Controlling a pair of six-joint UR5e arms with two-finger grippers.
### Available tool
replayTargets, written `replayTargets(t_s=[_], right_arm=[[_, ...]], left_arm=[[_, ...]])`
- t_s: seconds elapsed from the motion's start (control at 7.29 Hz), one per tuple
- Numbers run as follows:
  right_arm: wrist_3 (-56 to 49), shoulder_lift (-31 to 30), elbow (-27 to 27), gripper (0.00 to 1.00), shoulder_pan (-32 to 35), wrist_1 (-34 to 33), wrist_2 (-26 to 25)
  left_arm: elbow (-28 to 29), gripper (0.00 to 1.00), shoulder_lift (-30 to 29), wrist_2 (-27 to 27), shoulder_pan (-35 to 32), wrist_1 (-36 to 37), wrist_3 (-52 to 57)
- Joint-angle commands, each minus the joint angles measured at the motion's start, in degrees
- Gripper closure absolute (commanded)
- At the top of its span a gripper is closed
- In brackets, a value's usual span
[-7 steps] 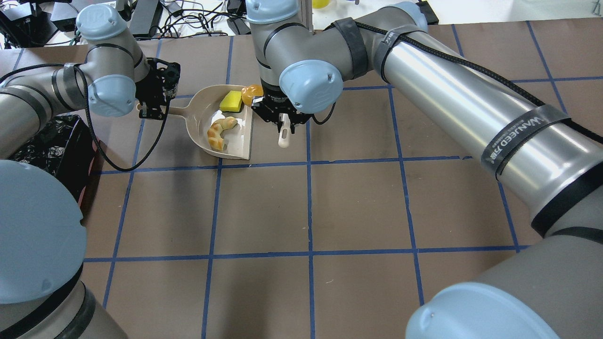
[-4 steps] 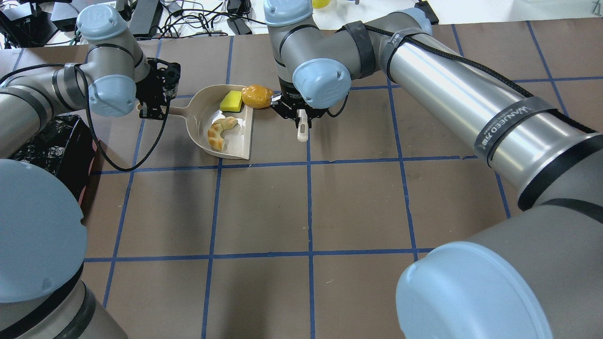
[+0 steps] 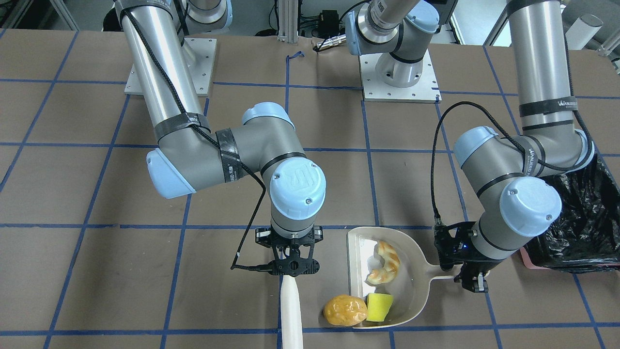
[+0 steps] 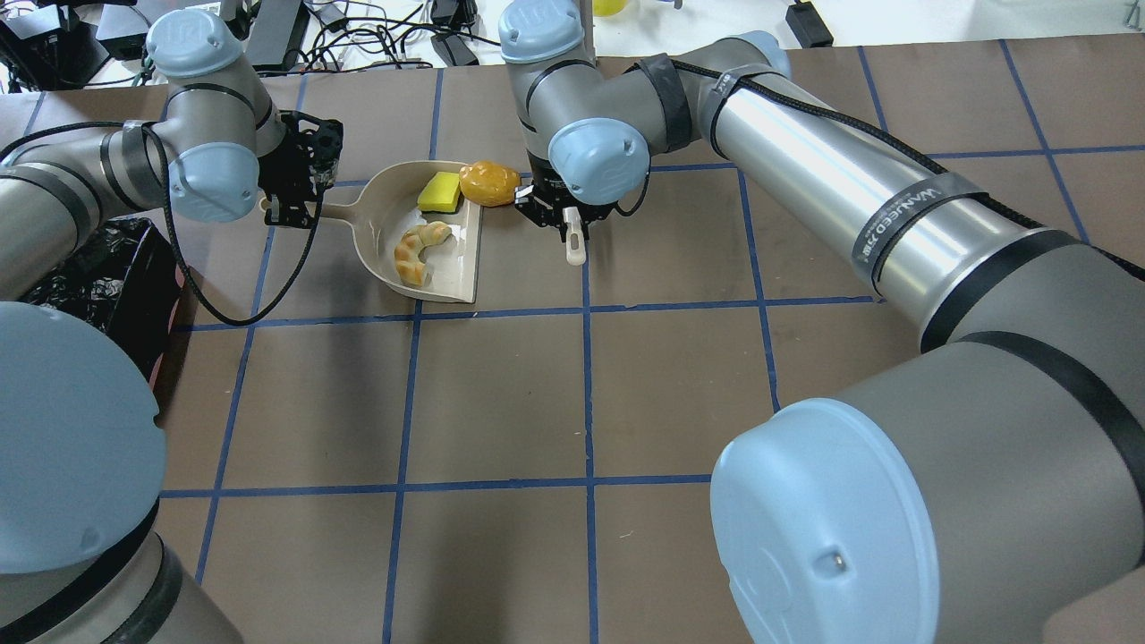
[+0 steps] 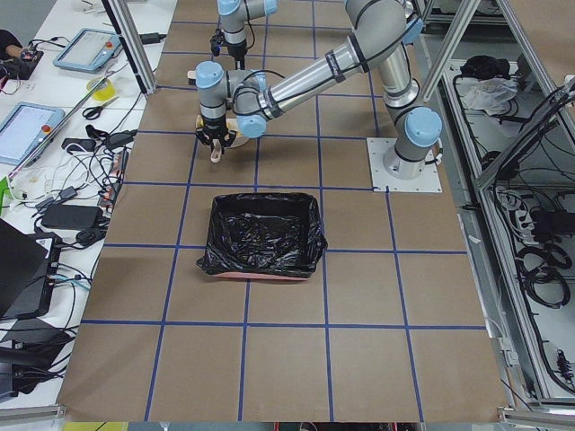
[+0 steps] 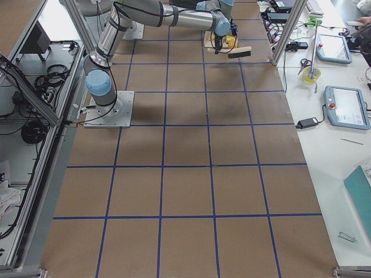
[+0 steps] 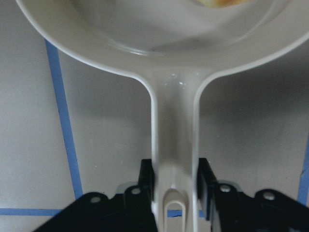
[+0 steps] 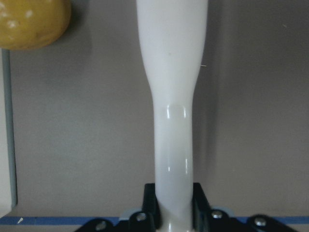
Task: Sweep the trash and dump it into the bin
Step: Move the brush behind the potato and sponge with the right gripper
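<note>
Beige dustpan (image 3: 414,282); yellow wedge (image 3: 379,307); golden-brown potato (image 3: 345,310); black bin (image 3: 581,228).

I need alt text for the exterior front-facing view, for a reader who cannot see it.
Two robot arms work at a beige dustpan: the left gripper holds its handle, the right gripper a white brush handle. A bread piece and yellow wedge lie in the pan, a potato shape at its open edge; the black bin is far right.

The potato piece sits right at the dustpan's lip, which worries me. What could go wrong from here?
1. The potato is at the corner of the dustpan lip, not clearly inside; a push from the brush handle in the right gripper could roll it past that corner.
2. If the left gripper lifts the dustpan now, the potato may stay behind or drop short of the bin.
</note>
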Motion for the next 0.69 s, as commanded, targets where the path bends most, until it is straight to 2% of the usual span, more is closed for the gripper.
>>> replayTargets(t_s=[0.0,0.55], right_arm=[[-2.64,1.67,-1.23,1.00,0.17,0.15,0.11],[-2.83,1.67,-1.67,1.00,1.05,0.24,0.64]], left_arm=[[0.00,1.00,-0.04,0.11,-0.03,0.00,-0.11],[0.26,1.00,-0.04,0.20,-0.38,0.00,-0.20]])
